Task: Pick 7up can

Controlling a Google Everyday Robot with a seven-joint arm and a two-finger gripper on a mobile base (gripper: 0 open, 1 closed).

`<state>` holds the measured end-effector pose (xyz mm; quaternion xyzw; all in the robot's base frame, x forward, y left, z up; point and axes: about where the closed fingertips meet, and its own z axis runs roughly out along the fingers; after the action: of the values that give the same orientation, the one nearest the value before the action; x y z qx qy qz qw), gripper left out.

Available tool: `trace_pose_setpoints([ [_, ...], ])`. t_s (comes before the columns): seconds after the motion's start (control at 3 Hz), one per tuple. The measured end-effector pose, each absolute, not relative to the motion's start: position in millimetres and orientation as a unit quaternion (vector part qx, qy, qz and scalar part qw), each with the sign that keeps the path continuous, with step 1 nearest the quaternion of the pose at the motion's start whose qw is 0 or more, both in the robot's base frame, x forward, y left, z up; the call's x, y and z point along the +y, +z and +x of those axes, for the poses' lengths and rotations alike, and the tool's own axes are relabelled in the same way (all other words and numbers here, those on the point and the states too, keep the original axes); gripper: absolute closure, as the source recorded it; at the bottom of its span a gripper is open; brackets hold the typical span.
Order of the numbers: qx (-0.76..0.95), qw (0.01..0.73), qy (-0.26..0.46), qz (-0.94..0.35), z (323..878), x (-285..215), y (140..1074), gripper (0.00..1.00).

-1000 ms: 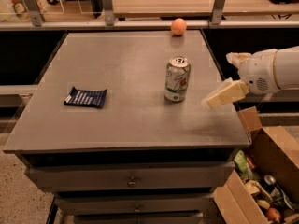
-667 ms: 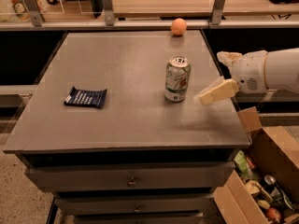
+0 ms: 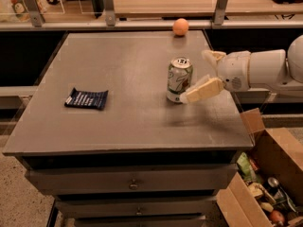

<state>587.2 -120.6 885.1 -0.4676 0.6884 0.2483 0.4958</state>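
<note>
The 7up can [image 3: 180, 78] stands upright on the grey table [image 3: 118, 117], right of its middle; it is silvery-white and pale green with a silver top. My gripper [image 3: 194, 76] comes in from the right on a white arm and is open. Its near cream finger [image 3: 201, 91] reaches to the can's lower right side, with its tip at the base of the can. Its far finger [image 3: 211, 56] sits behind and to the right of the can. The can is still on the table.
A small orange ball [image 3: 180, 26] lies at the table's back edge. A flat dark blue snack packet [image 3: 86, 99] lies at the left. An open cardboard box [image 3: 265, 174] of items stands on the floor at the right. Drawers sit below the table top.
My gripper has moved left towards the can; its near finger now reaches the can's base. The can, ball and packet have not moved.
</note>
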Motion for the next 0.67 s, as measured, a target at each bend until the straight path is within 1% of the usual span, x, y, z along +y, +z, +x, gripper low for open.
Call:
trace_pose_setpoints([
  [0.33,0.672,0.496,0.261,-0.484,588,-99,889,0.16],
  [0.67,0.653,0.495,0.274,-0.503,586,-82,892,0.39],
])
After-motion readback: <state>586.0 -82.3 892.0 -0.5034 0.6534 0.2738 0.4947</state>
